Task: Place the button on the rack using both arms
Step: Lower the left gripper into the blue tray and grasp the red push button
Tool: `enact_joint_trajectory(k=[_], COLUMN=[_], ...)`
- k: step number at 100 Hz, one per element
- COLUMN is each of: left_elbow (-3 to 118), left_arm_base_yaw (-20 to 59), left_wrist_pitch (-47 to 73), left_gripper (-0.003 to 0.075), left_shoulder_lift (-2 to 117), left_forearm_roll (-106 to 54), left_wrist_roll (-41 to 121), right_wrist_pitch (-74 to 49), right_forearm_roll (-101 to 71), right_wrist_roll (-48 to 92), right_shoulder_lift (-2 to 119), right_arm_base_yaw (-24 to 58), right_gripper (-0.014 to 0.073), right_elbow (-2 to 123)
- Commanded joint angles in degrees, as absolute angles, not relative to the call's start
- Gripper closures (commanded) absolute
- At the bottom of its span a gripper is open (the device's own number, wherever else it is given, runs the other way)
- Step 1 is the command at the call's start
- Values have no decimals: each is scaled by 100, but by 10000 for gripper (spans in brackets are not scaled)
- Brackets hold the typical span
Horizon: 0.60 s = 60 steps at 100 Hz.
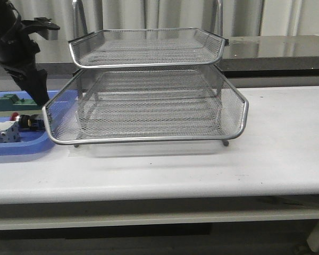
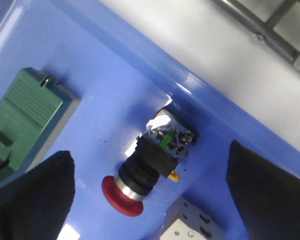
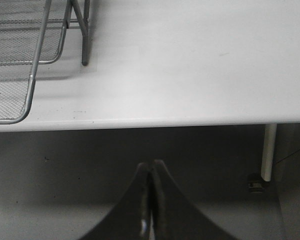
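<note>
A small push-button switch, the button [image 2: 150, 167], lies on its side in a flat blue tray [image 2: 115, 90]. Its red mushroom head points one way, then a silver collar, a black body and a rear block with small metal terminals. It looks light and rigid, with a round, smooth head that would likely roll or slip; the squarer black body behind the collar seems the surest place to take hold.

The left tool [image 2: 150, 192] hangs just above it, its two dark fingers [image 2: 35, 192] spread wide on either side of the button, touching nothing. A green block [image 2: 25, 120] lies near the button in the tray, and a white block [image 2: 190, 227] sits just beside the red head.

In the front view the tray rests at the left end of a white bench [image 1: 276, 154], close against the rack [image 1: 149, 106], a silver wire-mesh stand with tiers stacked above one another.

The right tool [image 3: 151, 200] is off the bench's edge, well apart from the button, its fingers pressed together and holding nothing.
</note>
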<state>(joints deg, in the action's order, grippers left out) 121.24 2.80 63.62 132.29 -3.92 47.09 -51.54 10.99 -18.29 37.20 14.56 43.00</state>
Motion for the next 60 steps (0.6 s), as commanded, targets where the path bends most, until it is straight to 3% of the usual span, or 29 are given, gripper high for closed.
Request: enact_joint_trajectory(k=[1, 60], left_elbow=[12313, 12313], left_arm_base_yaw=[331, 360], left_wrist_pitch=[6150, 6008], left_gripper=[131, 131], left_shoulder_lift=[12933, 13251], left_forearm_roll=[-407, -194], left_wrist_roll=[4729, 5190], right_wrist_pitch=[-4841, -4841], right_forearm_roll=[1228, 1228], right_wrist_roll=[-1829, -1829], right_shoulder_lift=[3708, 3708], right_arm_base_yaw=[1431, 1431], right_gripper=[662, 662], right_elbow=[4464, 4464])
